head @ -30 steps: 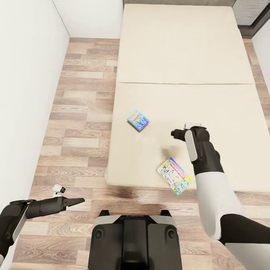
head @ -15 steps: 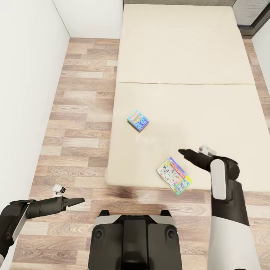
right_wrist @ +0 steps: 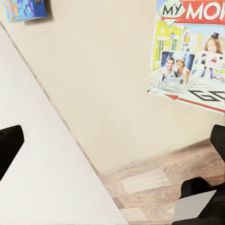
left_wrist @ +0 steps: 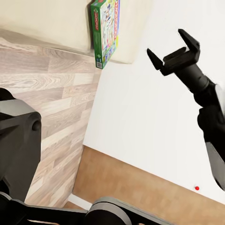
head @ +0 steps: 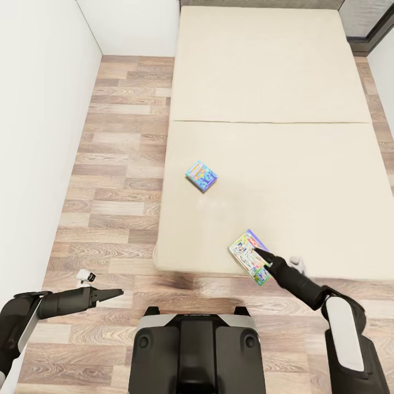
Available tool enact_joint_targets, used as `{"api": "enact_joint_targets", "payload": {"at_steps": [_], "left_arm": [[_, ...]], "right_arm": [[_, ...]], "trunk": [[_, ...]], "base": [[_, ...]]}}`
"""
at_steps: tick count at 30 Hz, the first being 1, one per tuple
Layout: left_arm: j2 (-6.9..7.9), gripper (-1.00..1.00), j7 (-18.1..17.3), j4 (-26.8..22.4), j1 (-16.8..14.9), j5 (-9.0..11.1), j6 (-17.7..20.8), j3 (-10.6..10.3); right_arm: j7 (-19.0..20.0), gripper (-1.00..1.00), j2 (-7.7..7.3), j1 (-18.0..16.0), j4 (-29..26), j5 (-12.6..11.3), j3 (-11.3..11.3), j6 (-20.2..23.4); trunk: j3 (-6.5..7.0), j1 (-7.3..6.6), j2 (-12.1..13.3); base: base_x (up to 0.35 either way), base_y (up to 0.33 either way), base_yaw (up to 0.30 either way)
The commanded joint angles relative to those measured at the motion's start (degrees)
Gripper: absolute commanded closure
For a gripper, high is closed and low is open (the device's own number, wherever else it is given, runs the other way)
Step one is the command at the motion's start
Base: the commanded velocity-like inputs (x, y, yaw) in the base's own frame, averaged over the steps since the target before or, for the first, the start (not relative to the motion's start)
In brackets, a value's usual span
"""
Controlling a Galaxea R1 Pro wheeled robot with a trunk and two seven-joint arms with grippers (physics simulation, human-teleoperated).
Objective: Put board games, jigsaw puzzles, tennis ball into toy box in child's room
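Two board games lie on the cream bed (head: 306, 164). A small blue box (head: 201, 176) sits near the bed's left side. A flat Monopoly box (head: 246, 253) lies at the front edge. My right gripper (head: 259, 253) is open over the Monopoly box. In the left wrist view the right gripper (left_wrist: 172, 47) hangs a short gap above that box (left_wrist: 105, 28). The right wrist view shows the Monopoly lid (right_wrist: 192, 61), the blue box (right_wrist: 26, 9) and my spread fingertips (right_wrist: 9, 143). My left gripper (head: 112, 294) hovers over the floor, holding nothing.
Wood floor (head: 120, 164) runs along the bed's left side, with a white wall (head: 38, 109) beyond it. My base (head: 197, 350) stands just in front of the bed's front edge. A dark frame (head: 372, 22) is at the far right corner.
My right arm has swung back from the middle of the bed toward the front edge, and its gripper now sits over the Monopoly box. The left arm and both boxes have not moved.
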Motion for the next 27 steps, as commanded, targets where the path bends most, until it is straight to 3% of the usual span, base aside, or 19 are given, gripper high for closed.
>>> {"api": "enact_joint_targets", "payload": {"at_steps": [1,2,4,5,10,16,27], "left_arm": [[0.02,-1.00,-0.2,0.0,0.0,0.0,0.6,0.0],[0.02,-1.00,-0.2,0.0,0.0,0.0,0.6,0.0],[0.02,-1.00,-0.2,0.0,0.0,0.0,0.6,0.0],[0.02,-1.00,-0.2,0.0,0.0,0.0,0.6,0.0],[0.02,-1.00,-0.2,0.0,0.0,-0.1,0.6,0.0],[0.07,-1.00,-0.2,0.0,0.0,-0.1,0.6,0.0],[0.08,-1.00,-0.2,0.0,0.0,-0.1,0.6,0.0]], "right_arm": [[3.0,-1.00,-0.18,0.7,0.0,0.5,-0.3,-0.2],[7.5,-1.00,-1.01,1.8,-0.1,0.3,-0.4,-1.4],[11.3,-1.00,-2.25,2.5,0.0,0.2,-0.5,-2.4],[14.2,-1.00,-3.70,3.0,0.1,0.2,-0.5,-3.2],[18.2,-1.00,-6.87,3.7,1.6,0.2,-0.4,-5.5],[19.7,-1.00,-7.91,3.9,3.3,0.1,-0.2,-7.4],[21.4,-1.00,-7.97,4.7,3.5,0.1,0.5,-7.9]], "trunk": [[-0.01,0.04,-0.1],[0.05,0.04,-0.1],[0.18,0.04,-0.1],[0.26,0.04,-0.1],[0.68,0.04,-0.1],[1.23,0.04,-0.1],[2.26,0.04,-0.1]], "base": [[0.000,0.000,-0.041],[0.000,0.000,-0.056],[0.000,0.000,-0.059],[0.000,0.000,-0.041],[0.000,0.000,-0.022],[0.000,0.000,-0.005],[0.000,0.000,0.000]]}}
